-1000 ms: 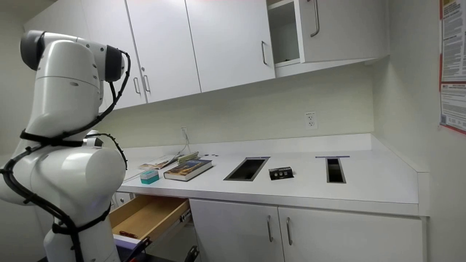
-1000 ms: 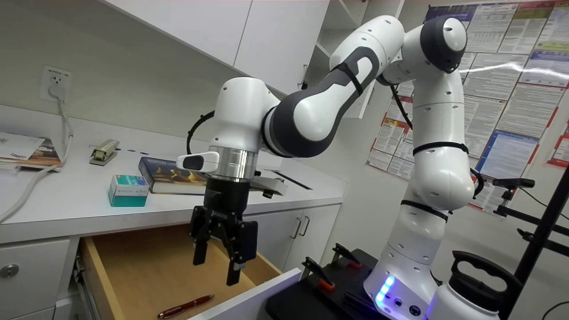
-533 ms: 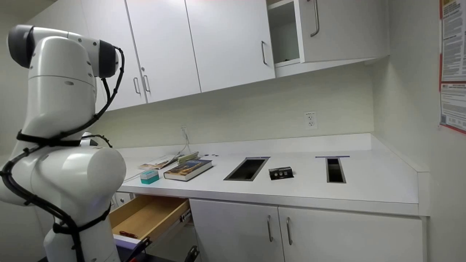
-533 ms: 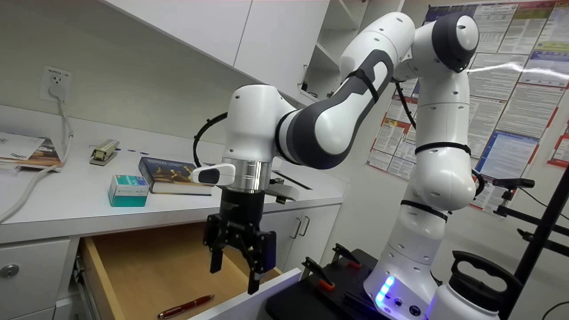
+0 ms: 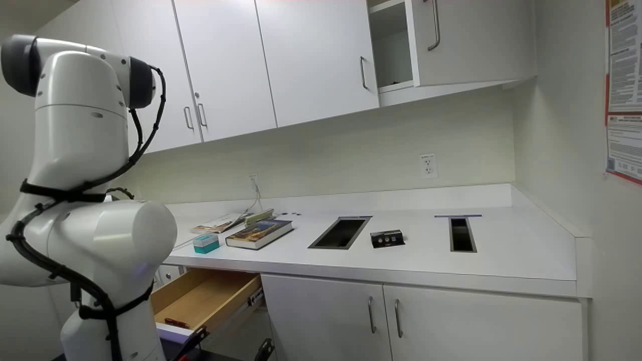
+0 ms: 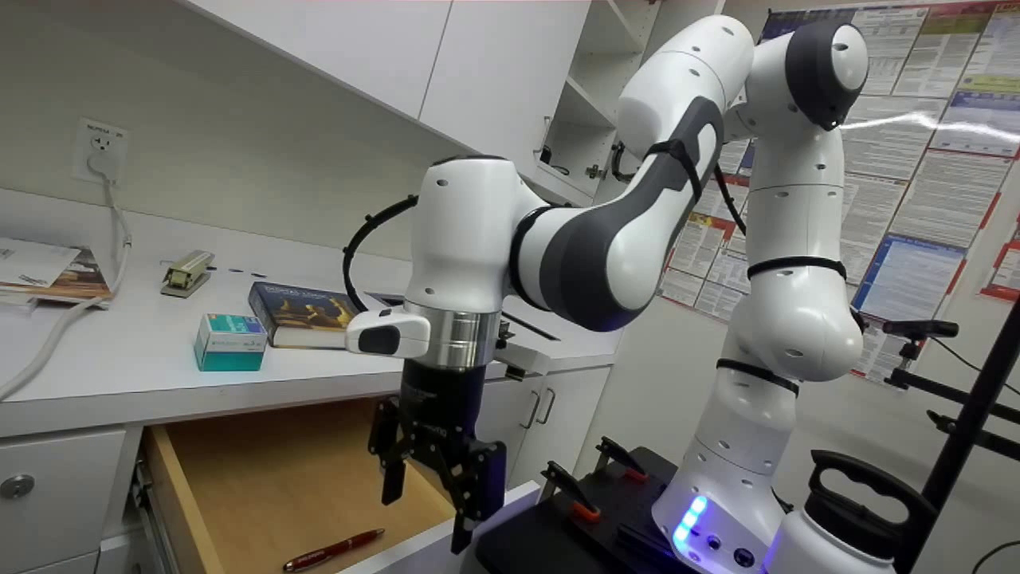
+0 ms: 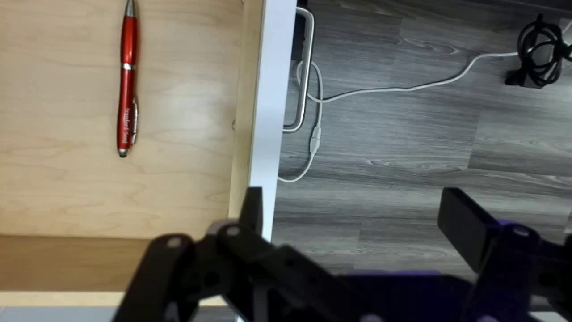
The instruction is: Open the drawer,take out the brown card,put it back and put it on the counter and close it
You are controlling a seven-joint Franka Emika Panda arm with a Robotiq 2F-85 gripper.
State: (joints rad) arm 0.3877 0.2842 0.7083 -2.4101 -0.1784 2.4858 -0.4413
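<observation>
Wrist view | gripper (image 7: 352, 201): spread wide | drawer (image 7: 270, 103): open, mostly picture-left of it, front rim partly behind one finger

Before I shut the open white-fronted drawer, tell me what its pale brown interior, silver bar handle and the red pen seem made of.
Pale brown drawer interior: wood or veneer, smooth; faint grain shows. 
Silver bar handle: probably metal, satin-looking, from its grey sheen. 
Slim red pen: glossy, plastic or lacquered metal, I can't tell which; its silver clip shines like metal.
</observation>
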